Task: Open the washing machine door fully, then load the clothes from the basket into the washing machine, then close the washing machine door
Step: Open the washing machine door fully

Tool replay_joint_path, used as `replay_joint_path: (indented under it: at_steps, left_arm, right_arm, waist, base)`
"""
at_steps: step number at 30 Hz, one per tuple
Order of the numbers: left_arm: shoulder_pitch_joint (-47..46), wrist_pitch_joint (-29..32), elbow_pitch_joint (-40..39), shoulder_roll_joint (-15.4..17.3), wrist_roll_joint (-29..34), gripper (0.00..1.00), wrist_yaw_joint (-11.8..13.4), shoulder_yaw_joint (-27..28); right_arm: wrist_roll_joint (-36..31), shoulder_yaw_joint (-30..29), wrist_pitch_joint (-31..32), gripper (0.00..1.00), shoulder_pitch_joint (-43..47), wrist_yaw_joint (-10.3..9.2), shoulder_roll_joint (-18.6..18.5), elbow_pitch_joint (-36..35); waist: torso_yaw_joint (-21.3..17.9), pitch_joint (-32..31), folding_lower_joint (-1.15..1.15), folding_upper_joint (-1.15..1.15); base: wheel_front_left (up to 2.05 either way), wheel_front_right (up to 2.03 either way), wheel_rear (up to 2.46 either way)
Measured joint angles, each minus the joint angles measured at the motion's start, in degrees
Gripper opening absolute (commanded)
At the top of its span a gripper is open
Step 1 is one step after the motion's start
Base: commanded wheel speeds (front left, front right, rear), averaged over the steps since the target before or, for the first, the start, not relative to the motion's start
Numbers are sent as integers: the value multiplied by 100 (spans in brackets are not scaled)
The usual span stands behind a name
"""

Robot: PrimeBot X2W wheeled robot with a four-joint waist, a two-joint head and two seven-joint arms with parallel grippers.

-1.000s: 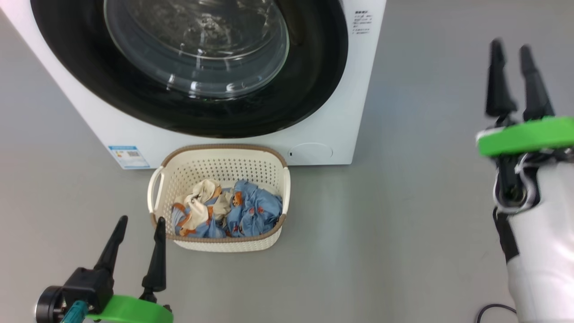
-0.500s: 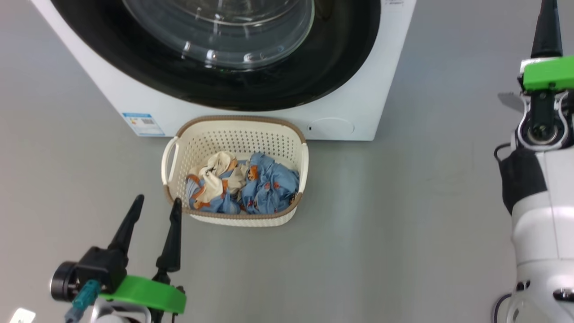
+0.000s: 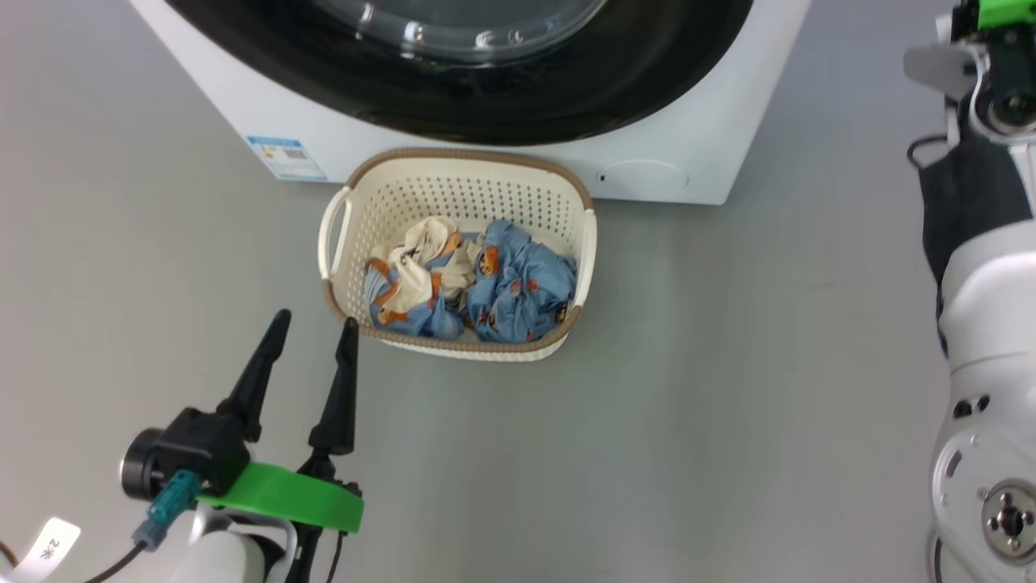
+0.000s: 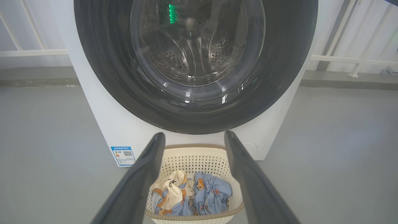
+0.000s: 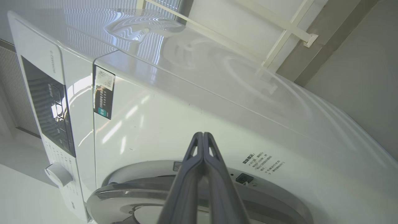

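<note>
The white washing machine [image 3: 704,146] stands at the top of the head view, and its round black door [image 3: 453,97] sits shut against its front. Right before it on the floor stands the cream basket [image 3: 461,198] with the blue and cream clothes [image 3: 518,283] inside. My left gripper [image 3: 314,320] is open and hangs just left of the basket's near corner. In its wrist view, that gripper [image 4: 193,135] frames the basket [image 4: 192,157], the clothes [image 4: 211,193] and the door [image 4: 105,77]. My right gripper [image 5: 202,135] is shut on nothing, its tips near the machine's front [image 5: 149,130], above the door's chrome rim [image 5: 273,193].
Grey floor [image 3: 728,389] stretches on both sides of the basket. A blue label [image 3: 285,156] and a round service flap [image 3: 643,176] mark the machine's lower front. The control panel [image 5: 49,102] and a knob [image 5: 59,174] sit at its top. My right forearm [image 3: 987,308] fills the right edge.
My right gripper has shut and moved out of the top of the head view, towards the machine. The head camera has shifted too. The left gripper stays open.
</note>
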Motion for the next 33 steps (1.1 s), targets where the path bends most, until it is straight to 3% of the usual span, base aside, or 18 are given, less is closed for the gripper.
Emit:
replay_joint_path:
  at_steps: [8,33]
  left_arm:
    - [-142,0,-33,-3,-142,100,108,-180]
    - [-459,0,-127,-31,-476,100,259,-500]
  right_arm:
    - [-330,130,539,0,-677,0,-41,361]
    - [-791,-36,1461,0,-1635,0,-34,993]
  waist:
    - [174,342,0,0]
    - [345,984,0,0]
  base:
    - [0,0,0]
    - [0,0,0]
